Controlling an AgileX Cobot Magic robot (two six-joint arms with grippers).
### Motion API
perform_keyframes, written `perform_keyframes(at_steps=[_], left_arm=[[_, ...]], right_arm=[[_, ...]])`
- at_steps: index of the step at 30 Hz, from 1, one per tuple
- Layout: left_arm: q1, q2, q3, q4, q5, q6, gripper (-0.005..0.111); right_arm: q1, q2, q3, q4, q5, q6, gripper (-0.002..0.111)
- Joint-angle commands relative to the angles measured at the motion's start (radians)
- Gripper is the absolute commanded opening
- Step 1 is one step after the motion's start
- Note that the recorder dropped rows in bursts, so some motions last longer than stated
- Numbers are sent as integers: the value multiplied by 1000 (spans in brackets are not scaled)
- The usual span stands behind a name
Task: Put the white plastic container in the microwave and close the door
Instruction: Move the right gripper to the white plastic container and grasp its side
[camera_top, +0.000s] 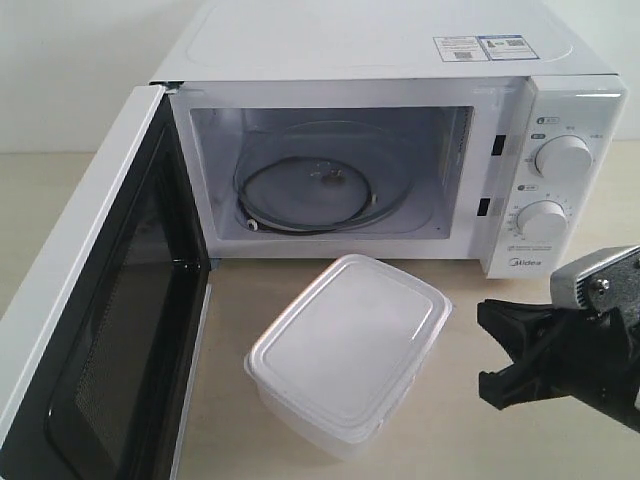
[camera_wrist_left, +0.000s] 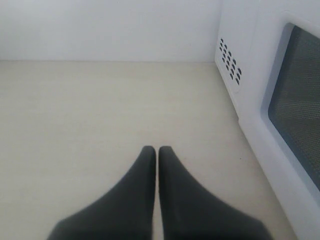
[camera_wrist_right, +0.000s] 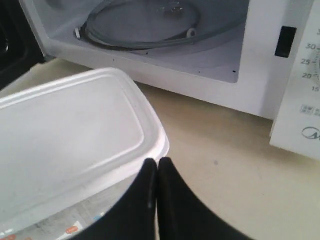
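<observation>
The lidded white box (camera_top: 345, 355) sits on the worktop (camera_top: 250, 300) toward its near edge, just in front of the microwave (camera_top: 400, 160), whose door (camera_top: 90, 330) stands wide open. My right jaws are pressed together, empty, tips beside the lid. My left jaws are closed on nothing, near the door's outer face.

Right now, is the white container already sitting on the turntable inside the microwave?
No, the white plastic container rests on the table in front of the open microwave, and the glass turntable holds only a coiled cable.
</observation>
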Motion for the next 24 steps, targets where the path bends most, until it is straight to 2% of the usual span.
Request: perform_keyframes(at_steps=[1,8,15,20,24], left_arm=[[-9,-3,2,-12,-4,-7,4],[-9,-3,2,-12,-4,-7,4],[-9,-3,2,-12,-4,-7,4],[-9,-3,2,-12,-4,-7,4],[-9,-3,2,-12,-4,-7,4]], right_arm=[[3,1,3,-7,-27,211,0],[3,1,3,-64,-10,567,0],[3,1,3,-210,2,774,0],[3,1,3,-295,126,948,0],[3,1,3,-434,222,1040,0]])
